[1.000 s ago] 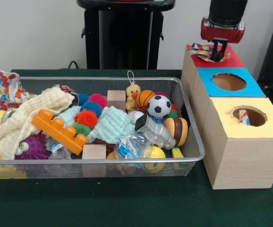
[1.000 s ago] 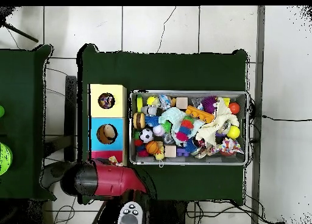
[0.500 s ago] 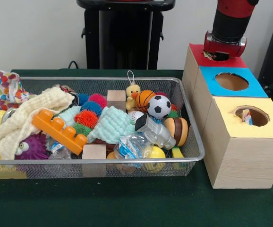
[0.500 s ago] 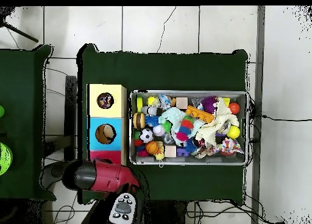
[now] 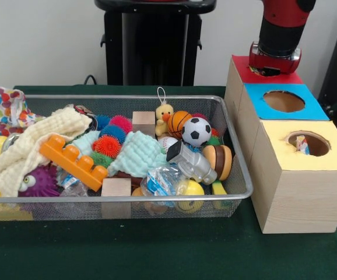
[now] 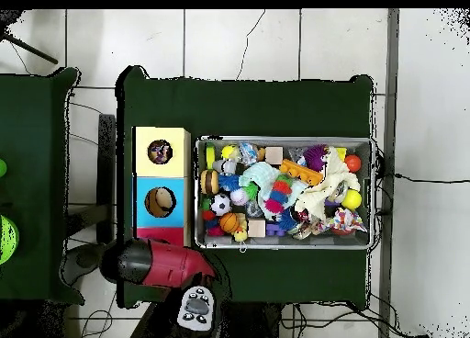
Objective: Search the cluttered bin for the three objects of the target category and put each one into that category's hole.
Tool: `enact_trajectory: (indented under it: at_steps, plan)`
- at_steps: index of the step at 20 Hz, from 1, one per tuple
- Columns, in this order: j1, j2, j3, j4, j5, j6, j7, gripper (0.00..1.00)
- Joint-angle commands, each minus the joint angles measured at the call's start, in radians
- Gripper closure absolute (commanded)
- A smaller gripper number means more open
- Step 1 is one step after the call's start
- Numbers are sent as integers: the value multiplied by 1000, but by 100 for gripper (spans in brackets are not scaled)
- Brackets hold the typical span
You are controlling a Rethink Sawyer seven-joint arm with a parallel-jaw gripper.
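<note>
We see the wire bin (image 5: pixel 238 192) filling the left and middle of the front view, packed with toys. At its nine o'clock corner a polka-dot cloth (image 5: pixel 10 108) hangs over the rim; in the overhead view the same cloth (image 6: pixel 347 221) sits at the bin's four o'clock corner. A cream cloth (image 5: pixel 31 143) sprawls beside it, and an orange brick (image 5: pixel 73 162) lies against that cloth toward the middle. A mint cloth (image 5: pixel 138 153) lies in the centre, with spiky balls (image 5: pixel 106 146) just at its ten o'clock. Toward one o'clock in the bin stand a duck (image 5: pixel 164 116), a basketball (image 5: pixel 178 121) and a soccer ball (image 5: pixel 196 131), all close together. A burger (image 5: pixel 218 160) rests near the three o'clock wall, and two wooden blocks (image 5: pixel 116 188) lie at twelve and six o'clock.

At three o'clock of the bin stands a row of boxes (image 5: pixel 291 198). The nearest carries the yellow hole (image 5: pixel 308 143), and a small wrapped packet shows inside it. The blue hole (image 5: pixel 283 101) lies behind it, at its twelve o'clock.

The arm (image 5: pixel 278 32) comes down over the red-topped box at the far end, and its gripper (image 5: pixel 267 71) sinks into that top. We cannot tell whether the gripper is open or closed, since its end is hidden.
</note>
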Motion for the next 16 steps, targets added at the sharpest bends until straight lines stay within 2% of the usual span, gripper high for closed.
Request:
enact_trajectory:
  at_steps: [1,5,16]
  plan:
    - [-33,176,108,-41,30,-76,174,100]
    - [-45,207,116,-43,30,-76,170,100]
    - [-73,352,150,-54,-13,-206,142,100]
